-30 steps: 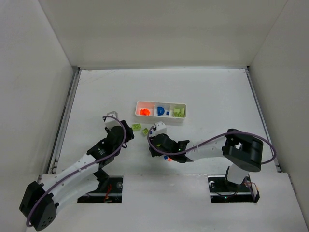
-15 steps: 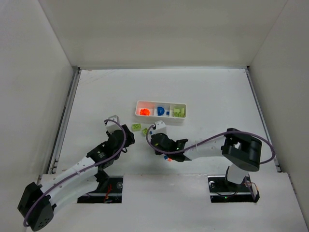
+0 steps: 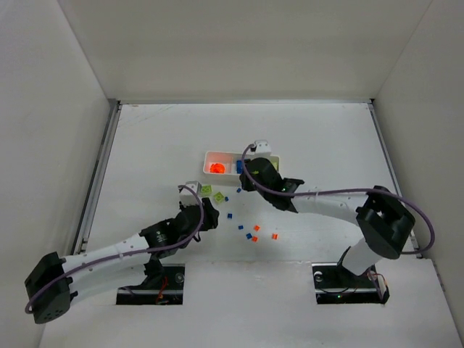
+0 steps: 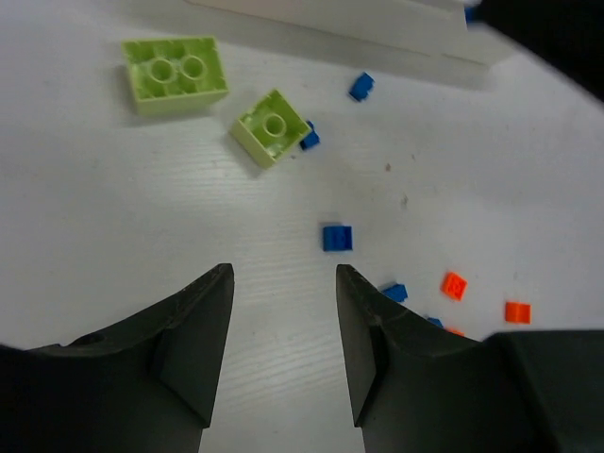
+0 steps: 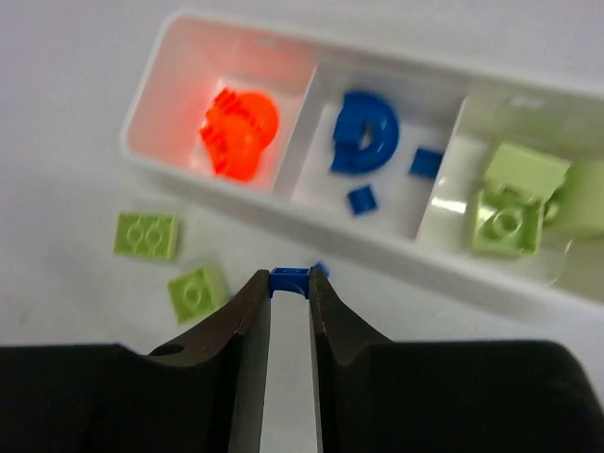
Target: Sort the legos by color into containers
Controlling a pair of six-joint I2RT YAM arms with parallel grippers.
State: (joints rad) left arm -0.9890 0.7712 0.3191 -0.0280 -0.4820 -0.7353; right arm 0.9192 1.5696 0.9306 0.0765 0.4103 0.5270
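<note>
My right gripper [image 5: 290, 279] is shut on a small blue brick [image 5: 290, 277], held just above the near wall of the white tray [image 5: 444, 262]. The tray holds an orange rounded piece [image 5: 241, 130] on the left, a blue rounded piece [image 5: 360, 130] with small blue bits in the middle, and green bricks [image 5: 505, 222] on the right. My left gripper [image 4: 281, 276] is open and empty above the table, short of a blue brick [image 4: 336, 237]. Two green bricks [image 4: 175, 74] [image 4: 272, 125] lie beyond it.
Loose blue [image 3: 230, 214] and orange [image 3: 256, 228] pieces lie scattered on the table between the arms. In the top view the right arm [image 3: 326, 199] reaches across to the tray [image 3: 209, 157]. White walls enclose the table.
The right gripper has lifted the blue brick from the pile and swung up to the tray. The left gripper has moved right toward the scattered pieces.
</note>
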